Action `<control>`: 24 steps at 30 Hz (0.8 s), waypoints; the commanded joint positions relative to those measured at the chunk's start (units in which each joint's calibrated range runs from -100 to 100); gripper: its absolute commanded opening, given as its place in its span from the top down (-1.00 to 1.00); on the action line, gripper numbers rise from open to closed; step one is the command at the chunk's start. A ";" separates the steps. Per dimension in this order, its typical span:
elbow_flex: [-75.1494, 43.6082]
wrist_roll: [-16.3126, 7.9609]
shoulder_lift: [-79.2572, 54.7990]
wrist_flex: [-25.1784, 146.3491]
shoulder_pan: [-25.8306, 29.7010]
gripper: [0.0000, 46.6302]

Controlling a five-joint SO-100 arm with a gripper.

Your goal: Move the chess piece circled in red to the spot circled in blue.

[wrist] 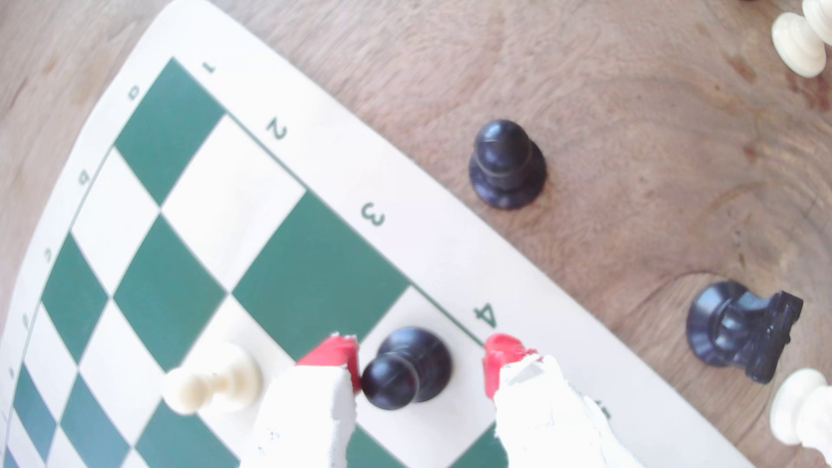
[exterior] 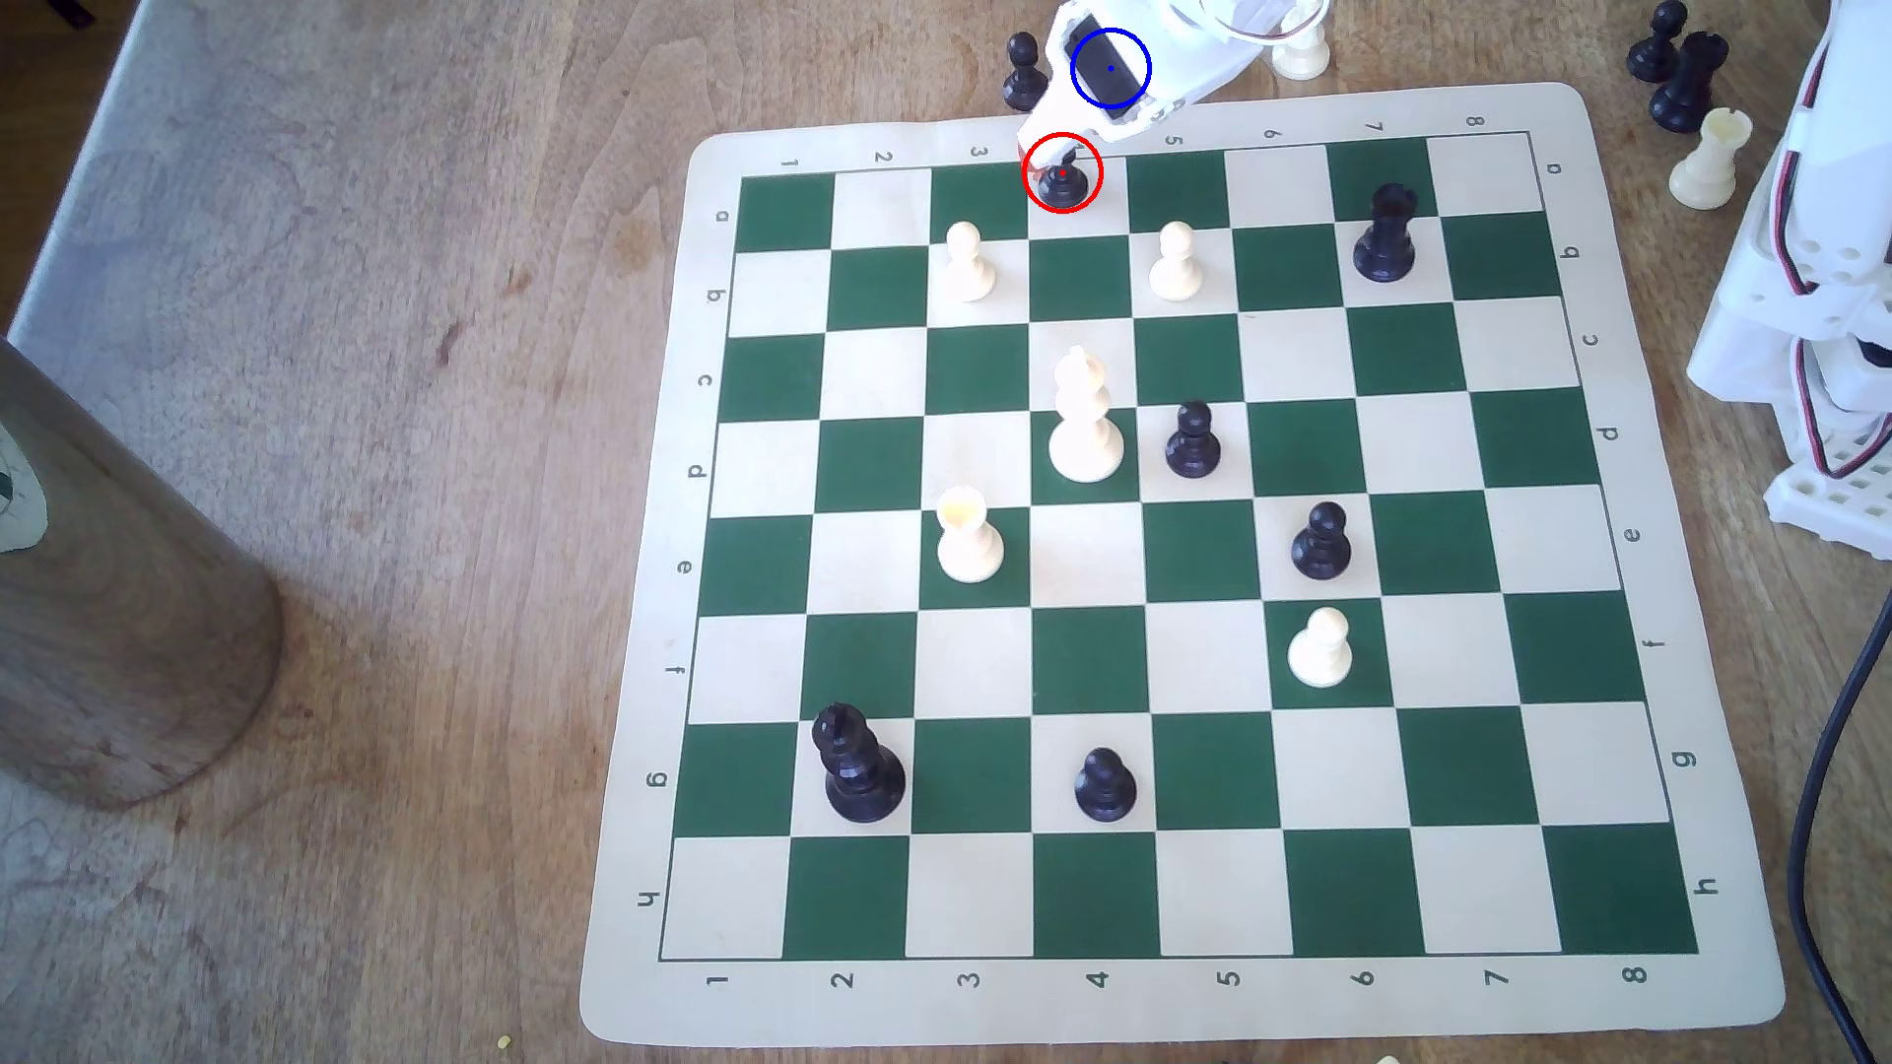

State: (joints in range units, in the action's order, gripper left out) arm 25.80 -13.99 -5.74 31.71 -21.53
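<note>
The black pawn (exterior: pixel 1063 182) inside the red ring stands on the cream square in column 4 at the board's far edge. In the wrist view this pawn (wrist: pixel 405 366) sits between the two red-tipped fingers (wrist: pixel 333 355). One tip is close against its head and the other stands well apart from it. My gripper (wrist: pixel 418 360) is open around the pawn, reaching down from the top of the exterior view (exterior: pixel 1060 164). The blue ring (exterior: pixel 1111 69) is drawn over the arm's white body, so the wood of the spot beneath it is hidden.
Just off the board's far edge stand a black pawn (exterior: pixel 1022 72) (wrist: pixel 506 164), a black knight (wrist: pixel 743 330) and cream pieces (exterior: pixel 1300 46). A cream pawn (exterior: pixel 969 261) is one square away on the board (exterior: pixel 1147 1003). The arm's base (exterior: pixel 1822 307) rises at the exterior view's right.
</note>
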 commanded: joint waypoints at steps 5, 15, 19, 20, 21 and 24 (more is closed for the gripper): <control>-3.32 -0.63 1.07 -1.08 1.00 0.36; -3.41 -0.63 1.07 -2.07 1.08 0.35; -3.23 -0.98 0.90 -2.15 1.24 0.35; -3.14 -1.03 0.90 -2.23 1.39 0.35; -3.14 -1.03 0.90 -2.23 1.55 0.35; -3.41 -1.07 0.90 -2.23 1.94 0.35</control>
State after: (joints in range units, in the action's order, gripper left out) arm 25.80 -14.92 -5.74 30.52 -20.35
